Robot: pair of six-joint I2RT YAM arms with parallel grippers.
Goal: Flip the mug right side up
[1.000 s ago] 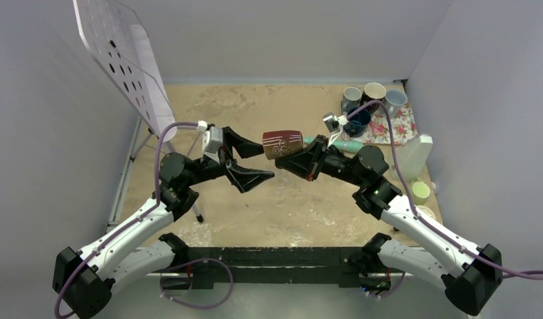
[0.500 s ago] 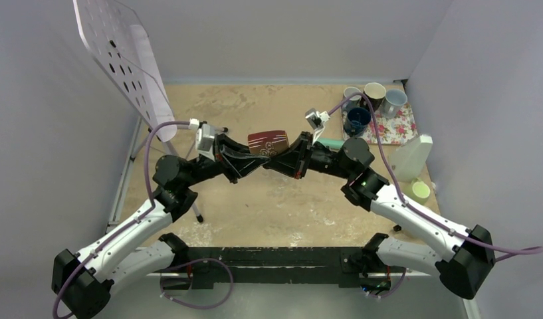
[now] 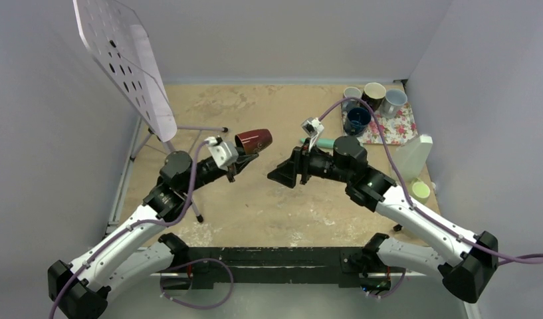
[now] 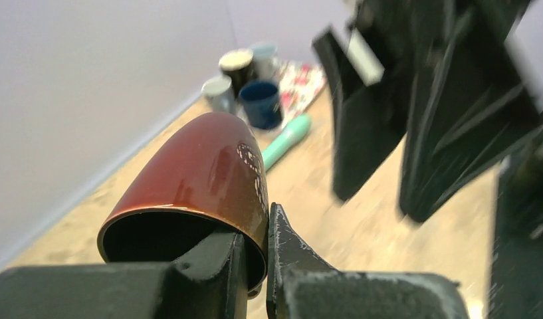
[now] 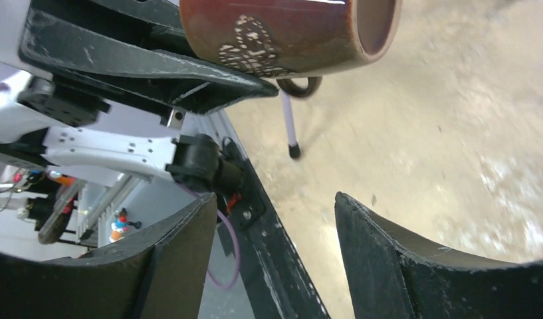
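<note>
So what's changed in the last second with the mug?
The brown mug passed from the right gripper to the left gripper, which now clamps its rim and has drawn it leftward. The right gripper let go and backed off, open. The other mugs stayed put.

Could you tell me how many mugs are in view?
5: red-brown mug in the left gripper; grey mug, brown mug, white mug and navy mug by the floral mat, far right. The green cup near the right wall may be another.
</note>
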